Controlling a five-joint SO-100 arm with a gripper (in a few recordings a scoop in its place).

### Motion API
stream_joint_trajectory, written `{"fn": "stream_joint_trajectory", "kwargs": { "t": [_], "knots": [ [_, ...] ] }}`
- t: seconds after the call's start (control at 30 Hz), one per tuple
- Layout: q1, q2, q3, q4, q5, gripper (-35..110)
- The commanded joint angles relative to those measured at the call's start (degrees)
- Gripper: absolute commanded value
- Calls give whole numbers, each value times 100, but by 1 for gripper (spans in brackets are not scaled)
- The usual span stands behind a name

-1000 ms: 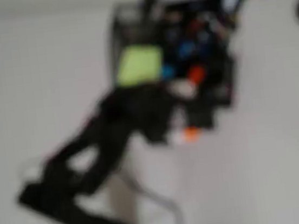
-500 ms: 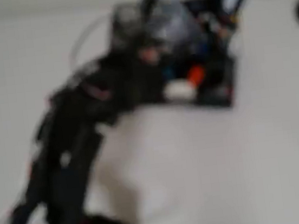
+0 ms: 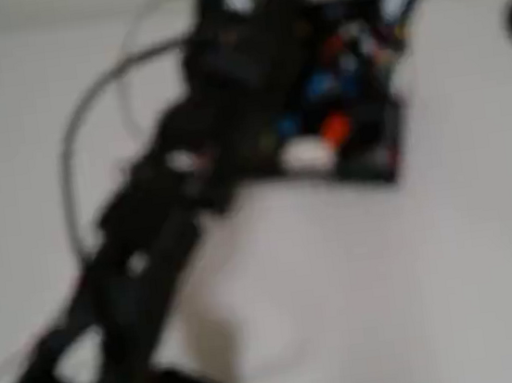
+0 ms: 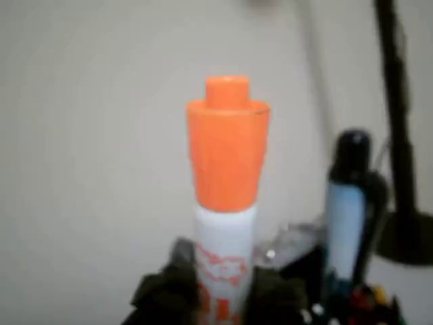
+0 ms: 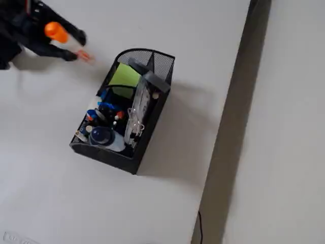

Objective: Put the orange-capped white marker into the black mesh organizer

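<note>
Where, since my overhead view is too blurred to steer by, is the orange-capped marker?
Observer: In the wrist view the orange-capped white marker is gripped in the pincer, cap end pointing away from it.
Operator: Is it over the organizer yet?
Observer: No. In the fixed view it is off to the picture's left of the black mesh organizer, above the table.
Operator: What is in the organizer?
Observer: The fixed view shows a green pad in the end nearer the pincer and pens crowding the far end.
</note>
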Motion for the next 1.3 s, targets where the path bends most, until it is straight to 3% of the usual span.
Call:
{"fn": "stream_joint_trajectory", "kwargs": {
  "t": [0.0, 0.37, 0.5, 0.77, 1.0, 1.13, 1.27],
  "knots": [
    [-141, -519, 62, -1107, -229, 0],
    [0, -2171, 562, -2742, -378, 0],
    [-18, -2303, 923, -2892, -413, 1],
    [-88, -2619, 1433, -3278, -800, 30],
    [-70, -3032, 1978, -4447, -1116, 37],
    [9, -2637, 1951, -4307, -1195, 38],
    [88, -1564, 1872, -3384, -1055, 39]
  ]
}}
